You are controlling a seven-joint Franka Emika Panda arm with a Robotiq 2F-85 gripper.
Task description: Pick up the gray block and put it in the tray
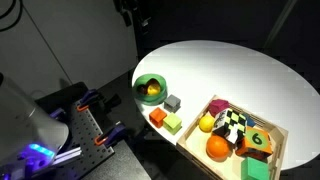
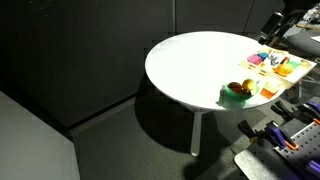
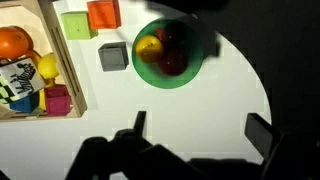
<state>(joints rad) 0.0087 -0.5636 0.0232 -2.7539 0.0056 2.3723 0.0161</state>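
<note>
The gray block (image 3: 113, 56) sits on the white table between the green bowl (image 3: 165, 52) and the tray (image 3: 68, 65). It shows in an exterior view (image 1: 173, 102) too, just left of the light-wood tray (image 1: 262, 116), which holds several toys. My gripper (image 3: 198, 130) is open and empty. It hovers over bare table, well apart from the block. In an exterior view it hangs high above the table's far edge (image 1: 133, 14). I cannot make out the block in the distant exterior view, where the tray (image 2: 283, 75) is small.
An orange cube (image 3: 103, 14) and a lime-green cube (image 3: 76, 25) lie just beyond the gray block. The green bowl (image 1: 150, 88) holds fruit. The tray holds an orange (image 1: 217, 148), a lemon (image 1: 207, 122) and checkered and numbered blocks. The table edge curves nearby.
</note>
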